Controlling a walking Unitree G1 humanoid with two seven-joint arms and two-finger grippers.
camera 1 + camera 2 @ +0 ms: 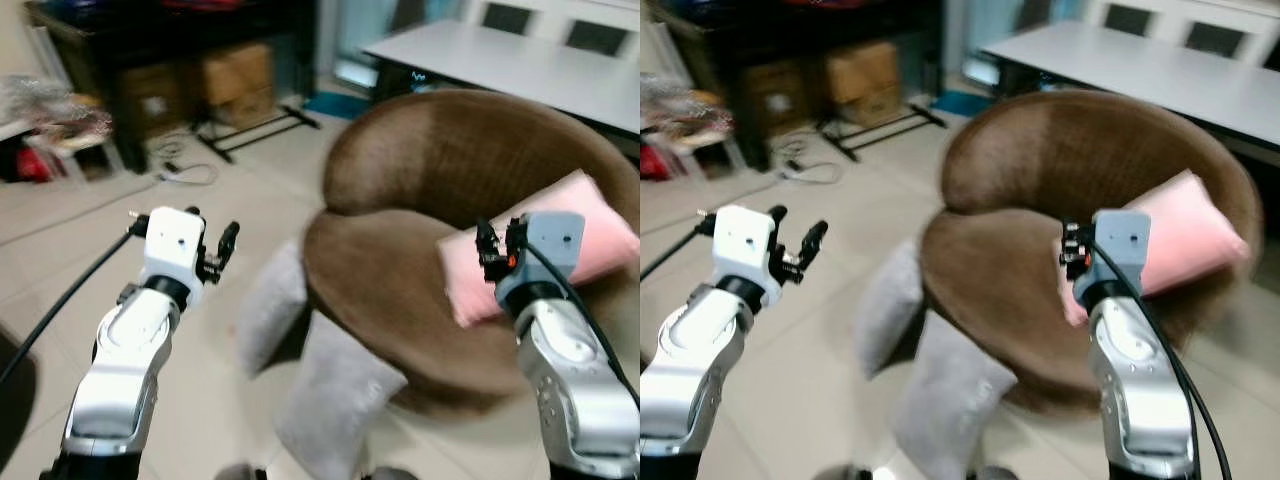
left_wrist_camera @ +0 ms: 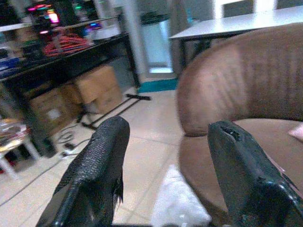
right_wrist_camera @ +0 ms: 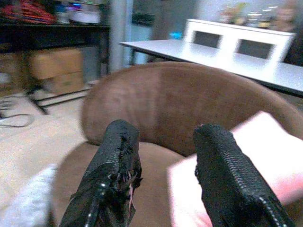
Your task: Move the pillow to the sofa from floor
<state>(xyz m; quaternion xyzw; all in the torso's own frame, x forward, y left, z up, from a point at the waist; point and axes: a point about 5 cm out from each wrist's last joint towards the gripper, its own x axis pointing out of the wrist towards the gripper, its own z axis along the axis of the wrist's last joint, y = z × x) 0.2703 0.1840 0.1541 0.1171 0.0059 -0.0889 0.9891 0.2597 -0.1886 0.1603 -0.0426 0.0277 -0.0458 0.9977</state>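
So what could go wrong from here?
1. Two grey pillows lean on the floor against the sofa, by the robot's feet; stepping in could snag them.
2. The pink pillow sits near the seat edge; the right gripper hovering beside it could nudge it off.
3. Both grippers, the left gripper too, are open and empty.

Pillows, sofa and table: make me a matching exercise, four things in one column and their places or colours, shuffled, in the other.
Things:
1. pink pillow
2. grey pillows
3. sofa
4. white table

Descriptions:
A. brown, with a rounded back
B. behind the sofa, with a white shelf unit along it
C. lying on the sofa seat
D. on the floor against the sofa's front

Pairs: 1-C, 2-D, 3-A, 4-B
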